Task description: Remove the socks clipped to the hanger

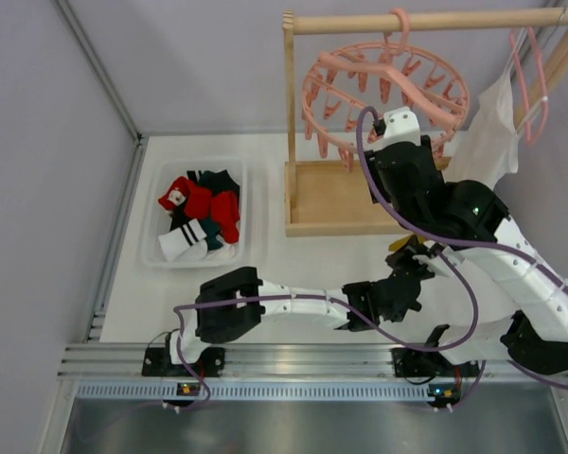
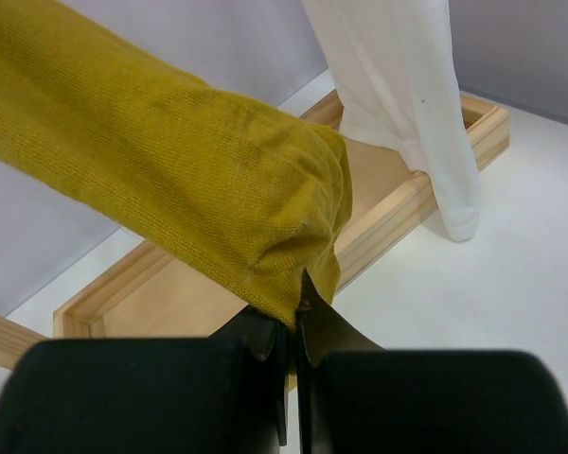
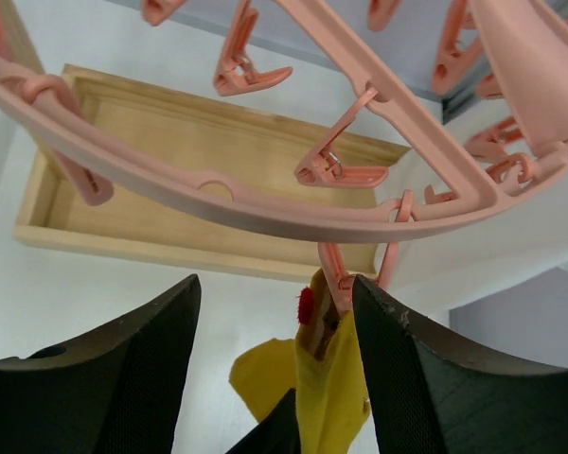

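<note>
Stretching down from the peg that the right gripper straddles with jaws apart, the mustard sock ends pinched tight in the left gripper.

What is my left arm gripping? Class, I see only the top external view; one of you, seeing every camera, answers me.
Observer: The left fingers are shut on the mustard yellow sock.
Operator: Is it free of the hanger?
Observer: No. In the right wrist view, a pink peg under the ring grips its upper edge.
Operator: Where are the right fingers?
Observer: Open, one on each side of that peg.
</note>
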`<state>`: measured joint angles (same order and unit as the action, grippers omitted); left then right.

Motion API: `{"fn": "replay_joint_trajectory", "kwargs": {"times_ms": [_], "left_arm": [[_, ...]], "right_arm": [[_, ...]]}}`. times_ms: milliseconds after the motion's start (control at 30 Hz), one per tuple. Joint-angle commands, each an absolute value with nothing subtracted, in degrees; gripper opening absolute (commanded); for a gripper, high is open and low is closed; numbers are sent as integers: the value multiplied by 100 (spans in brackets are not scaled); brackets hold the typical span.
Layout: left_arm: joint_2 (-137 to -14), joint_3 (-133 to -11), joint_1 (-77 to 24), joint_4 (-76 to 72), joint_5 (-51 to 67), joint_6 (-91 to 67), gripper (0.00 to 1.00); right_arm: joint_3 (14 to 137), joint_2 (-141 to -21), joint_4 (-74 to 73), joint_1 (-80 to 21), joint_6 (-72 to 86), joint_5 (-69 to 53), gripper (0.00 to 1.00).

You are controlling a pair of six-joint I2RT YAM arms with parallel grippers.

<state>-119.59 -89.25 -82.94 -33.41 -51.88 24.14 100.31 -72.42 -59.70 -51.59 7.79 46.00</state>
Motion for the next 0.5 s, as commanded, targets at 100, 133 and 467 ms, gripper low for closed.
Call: {"fn": "replay_joint_trajectory", "kwargs": {"times_ms": [100,133,467], "left_arm": [[-12006,-9211,-8341,-3621,-5098,2505,0],[-12006,-9220,-8350,-3612,-5080,2487,0],[-12023,-9202,-8350,-3621,-5089,2496,0]], "right_arm": [[10327,-7339,-6319,-5414,703,5941,62],[10318,-7348,-6319,-5414,703,5985,62],[10293,-7295,-6144,-5528,589,6371,60]]}}
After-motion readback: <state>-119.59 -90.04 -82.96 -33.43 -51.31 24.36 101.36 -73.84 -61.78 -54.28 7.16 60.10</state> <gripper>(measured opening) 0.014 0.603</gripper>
